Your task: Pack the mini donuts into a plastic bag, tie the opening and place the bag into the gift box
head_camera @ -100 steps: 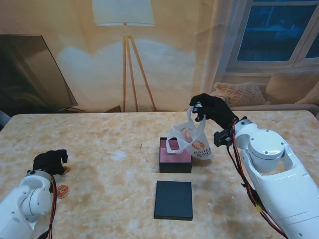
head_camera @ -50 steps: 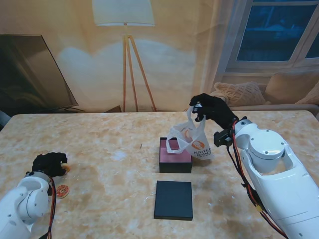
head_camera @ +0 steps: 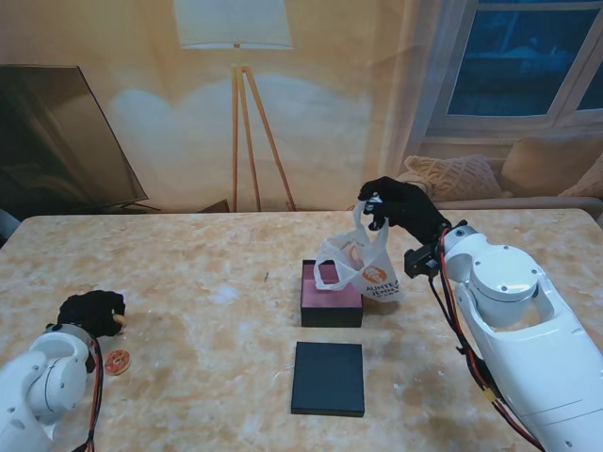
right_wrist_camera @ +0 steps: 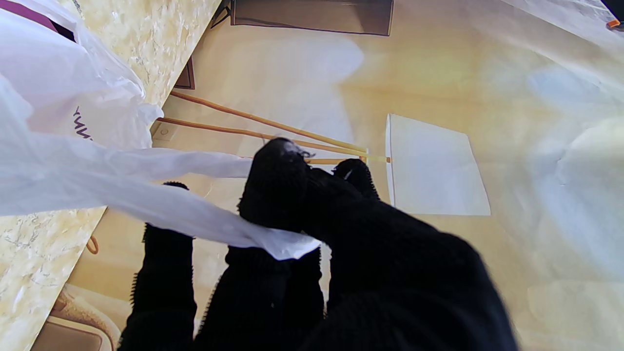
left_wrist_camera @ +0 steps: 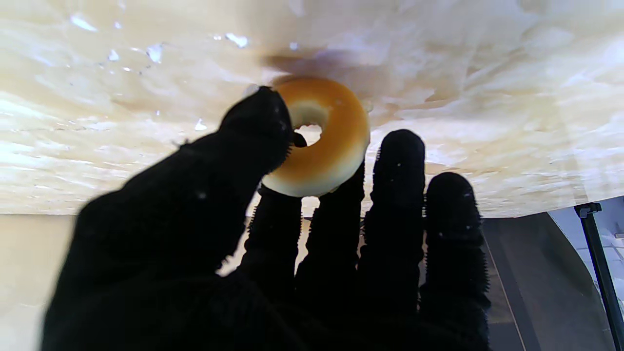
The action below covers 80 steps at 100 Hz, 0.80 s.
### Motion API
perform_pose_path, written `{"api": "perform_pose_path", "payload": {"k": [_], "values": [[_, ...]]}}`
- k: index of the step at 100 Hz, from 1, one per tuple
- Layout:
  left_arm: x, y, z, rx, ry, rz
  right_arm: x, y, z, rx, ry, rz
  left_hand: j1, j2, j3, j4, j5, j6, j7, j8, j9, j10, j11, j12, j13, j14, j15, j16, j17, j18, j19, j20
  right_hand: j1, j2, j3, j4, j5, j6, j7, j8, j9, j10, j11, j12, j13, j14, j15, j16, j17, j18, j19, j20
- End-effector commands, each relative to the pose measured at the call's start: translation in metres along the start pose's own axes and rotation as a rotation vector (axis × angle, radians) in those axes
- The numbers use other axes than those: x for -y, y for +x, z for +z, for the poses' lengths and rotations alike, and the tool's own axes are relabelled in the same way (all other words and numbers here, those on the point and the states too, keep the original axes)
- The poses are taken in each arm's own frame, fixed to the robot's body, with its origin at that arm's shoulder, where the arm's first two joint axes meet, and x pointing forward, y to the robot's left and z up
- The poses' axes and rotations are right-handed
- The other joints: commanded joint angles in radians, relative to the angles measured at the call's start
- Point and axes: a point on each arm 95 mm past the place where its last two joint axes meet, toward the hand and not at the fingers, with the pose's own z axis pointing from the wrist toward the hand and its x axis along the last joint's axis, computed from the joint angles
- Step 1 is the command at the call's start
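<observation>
Our left hand [left_wrist_camera: 273,234] lies low over the table, thumb and fingertips [left_wrist_camera: 265,122] pinching a mini donut [left_wrist_camera: 326,146]. Our raised right hand [head_camera: 400,207] grips the plastic bag [head_camera: 363,268] handle, hanging it beside the gift box [head_camera: 330,299].

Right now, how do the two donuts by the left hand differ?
The plain donut is pinched in the left hand, thumb against fingers, held at the table; the other donut lies loose on the table, nearer to me than that hand, untouched. The held one looks smooth golden with a pale rim; the loose one looks reddish-orange, too small for detail. Both are small rings, and neither is in the bag yet.
</observation>
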Motion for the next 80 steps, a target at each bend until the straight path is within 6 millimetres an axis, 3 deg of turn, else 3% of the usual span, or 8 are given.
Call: {"api": "perform_pose_path", "payload": {"k": [1, 47, 80], "values": [[-0.0018, -0.0007, -0.0027, 0.002, -0.019, 0.011, 0.0055, -0.0031, -0.0009, 0.005, 0.017, 0.012, 0.034, -0.021, 0.036, 0.021, 0.020, 0.009, -0.027, -0.007, 0.015, 0.011, -0.016, 0.017, 0.022, -0.009, -0.023, -0.023, 0.007, 0.015, 0.007, -0.014, 0.057, 0.030, 0.064, 0.017, 0.016, -0.033, 0.013, 0.004, 0.037, -0.095, 0.063, 0.018, 0.010, -0.042, 0.025, 0.009, 0.003, -0.012, 0.018, 0.016], [0.0072, -0.0016, -0.0088, -0.001, -0.029, 0.066, 0.0049, -0.0028, -0.0008, 0.003, 0.018, 0.012, 0.092, 0.058, -0.110, 0.044, 0.019, 0.010, 0.021, 0.015, 0.034, 0.024, -0.026, 0.042, 0.072, -0.003, -0.051, -0.062, 0.063, 0.017, 0.025, -0.069, 0.058, 0.029, 0.063, 0.017, 0.016, -0.034, 0.012, 0.005, 0.036, -0.092, 0.062, 0.017, 0.010, -0.042, 0.025, 0.009, 0.005, -0.014, 0.020, 0.017], [0.0058, 0.0030, -0.0047, -0.010, -0.023, 0.060, 0.0047, -0.0030, -0.0009, 0.002, 0.015, 0.009, 0.125, 0.116, -0.132, 0.065, 0.079, 0.028, 0.142, -0.008, 0.144, 0.047, -0.008, 0.121, 0.144, 0.016, 0.053, 0.001, 0.095, 0.048, 0.096, -0.023, 0.058, 0.030, 0.062, 0.017, 0.016, -0.035, 0.013, 0.005, 0.036, -0.093, 0.061, 0.017, 0.011, -0.042, 0.024, 0.009, 0.009, -0.014, 0.021, 0.017]]}}
